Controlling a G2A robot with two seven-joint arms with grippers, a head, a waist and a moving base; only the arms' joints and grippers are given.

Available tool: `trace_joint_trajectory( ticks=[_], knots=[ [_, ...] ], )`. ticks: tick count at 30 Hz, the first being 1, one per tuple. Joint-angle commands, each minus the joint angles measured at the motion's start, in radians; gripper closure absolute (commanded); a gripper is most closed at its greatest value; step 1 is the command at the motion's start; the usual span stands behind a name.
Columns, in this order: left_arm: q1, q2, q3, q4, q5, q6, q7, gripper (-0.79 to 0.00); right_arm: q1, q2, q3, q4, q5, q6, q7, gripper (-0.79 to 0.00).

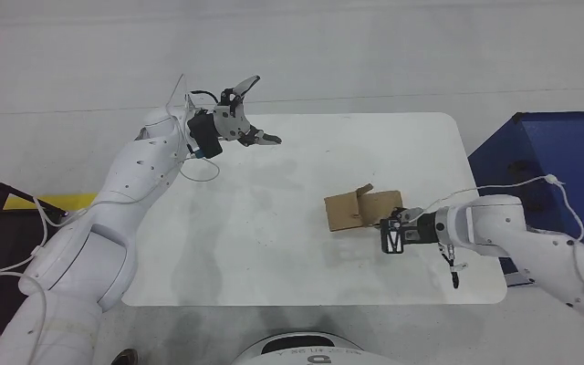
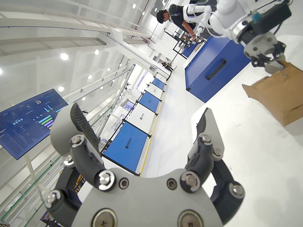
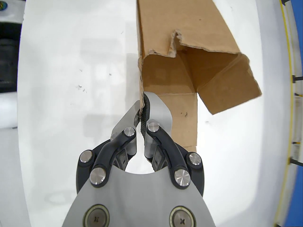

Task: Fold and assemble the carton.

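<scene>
Brown, partly folded cardboard carton lies on the white rounded table, toward its right side. Right gripper pinches the carton's near edge. Left gripper is spread wide and holds nothing, above the table's far left corner.

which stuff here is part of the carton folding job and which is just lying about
Job:
carton, on the table
right gripper, shut on its edge
left gripper, open, away from it

Lying about:
blue cabinet beside the table
</scene>
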Motion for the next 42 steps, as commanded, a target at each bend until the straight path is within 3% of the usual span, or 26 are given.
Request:
trace_joint_trajectory(
  ticks=[1,2,11,18,26,34,35,36,37,40,42],
  knots=[
    [0.000,0.000,0.000,0.000,0.000,0.000,0.000,-0.785,-0.008,0.034,0.063,-0.126,0.053,0.014,0.189,0.000],
    [0.000,0.000,0.000,0.000,0.000,0.000,0.000,-0.785,-0.014,0.048,0.089,-0.170,0.096,0.041,0.260,0.000],
    [0.000,0.000,0.000,0.000,0.000,0.000,0.000,-0.785,-0.015,0.048,0.088,-0.167,0.088,0.043,0.268,0.000],
    [0.000,0.000,0.000,0.000,0.000,0.000,0.000,-0.785,0.026,-0.003,0.033,-0.237,-0.254,-0.074,0.331,0.000],
    [0.000,0.000,0.000,0.000,0.000,0.000,0.000,-0.785,0.112,-0.104,-0.068,-0.273,-0.441,-0.130,0.494,0.000],
    [0.000,0.000,0.000,0.000,0.000,0.000,0.000,-0.785,0.274,-0.283,-0.265,-0.079,-0.578,-0.267,0.455,0.000],
    [0.000,0.000,0.000,0.000,0.000,0.000,0.000,-0.785,0.292,-0.304,-0.283,-0.059,-0.582,-0.280,0.454,-0.034],
    [0.000,0.000,0.000,0.000,0.000,0.000,0.000,-0.785,0.308,-0.324,-0.298,-0.039,-0.580,-0.288,0.452,-0.292],
    [0.000,0.000,0.000,0.000,0.000,0.000,0.000,-0.785,0.321,-0.342,-0.311,-0.023,-0.577,-0.297,0.451,-0.465],
    [0.000,0.000,0.000,0.000,0.000,0.000,0.000,-0.785,0.346,-0.384,-0.337,0.011,-0.574,-0.313,0.470,-0.483],
    [0.000,0.000,0.000,0.000,0.000,0.000,0.000,-0.785,0.352,-0.402,-0.342,0.027,-0.568,-0.313,0.492,-0.573]
  ],
)
